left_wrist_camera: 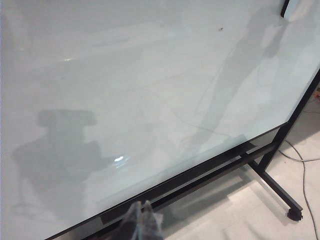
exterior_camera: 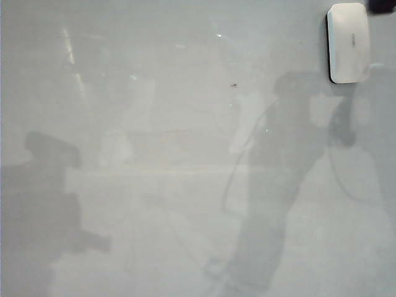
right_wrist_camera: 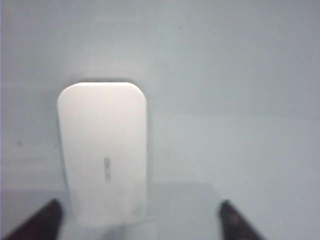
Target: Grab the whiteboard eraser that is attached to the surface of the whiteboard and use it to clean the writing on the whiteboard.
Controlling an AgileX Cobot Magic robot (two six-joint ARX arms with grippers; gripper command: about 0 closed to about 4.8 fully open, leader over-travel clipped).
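Observation:
The whiteboard [exterior_camera: 154, 185] fills the exterior view, glossy and pale grey. The whiteboard eraser [exterior_camera: 349, 42], a white rounded block, sticks to the board at its upper right. In the right wrist view the eraser [right_wrist_camera: 102, 152] lies just ahead of my right gripper [right_wrist_camera: 139, 214], which is open wide; its dark fingertips [right_wrist_camera: 49, 216] stand apart, the eraser's near end closer to one of them, untouched. My left gripper [left_wrist_camera: 142, 220] hangs below the board's lower edge with its fingers together, holding nothing. The writing is not visible in any view.
A tiny dark speck [exterior_camera: 234, 85] marks the board left of the eraser. Arm shadows fall across the board. The left wrist view shows the board's black frame [left_wrist_camera: 210, 162], its wheeled stand leg [left_wrist_camera: 280, 192] and a cable [left_wrist_camera: 300, 160] on the floor.

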